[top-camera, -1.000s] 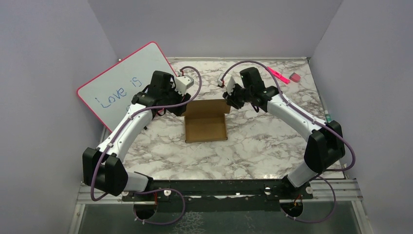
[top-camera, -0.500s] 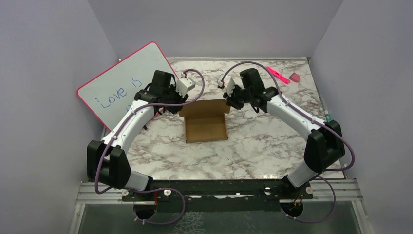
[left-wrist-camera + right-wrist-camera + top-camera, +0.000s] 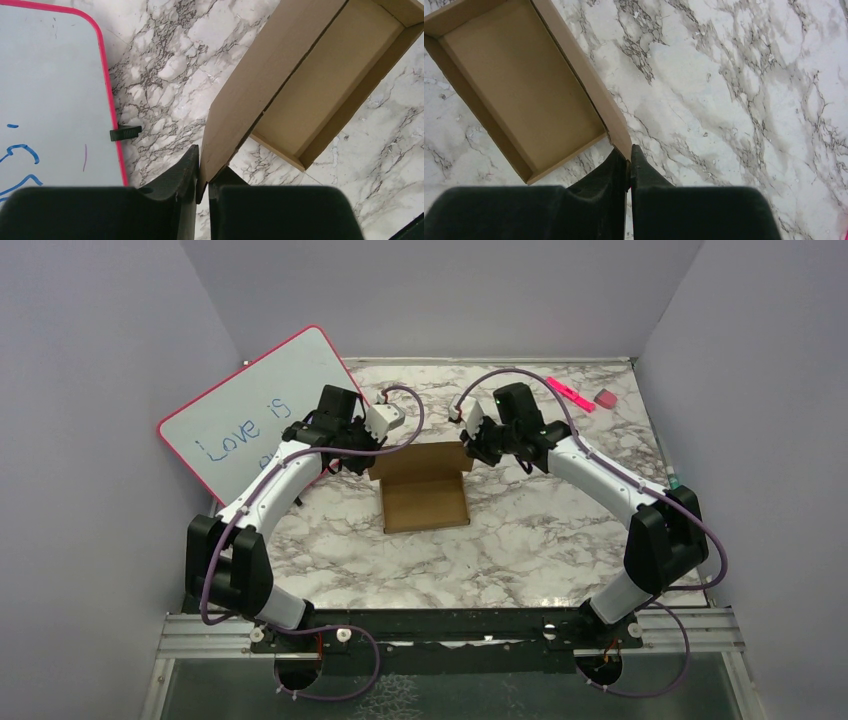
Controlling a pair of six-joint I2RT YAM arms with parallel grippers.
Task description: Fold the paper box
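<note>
Near and right of the paper box [image 3: 425, 502] the marble worktop [image 3: 520, 550] lies bare, so a gripper can pass freely there. Left of the box the tilted whiteboard [image 3: 250, 410] closes the way. At the box's far corners both arms crowd in, the left gripper [image 3: 204, 172] and right gripper [image 3: 628, 157] with jaws pinched on its raised edges. Beyond the box, far right, lie a pink marker [image 3: 570, 393] and a small pink block [image 3: 605, 398].
</note>
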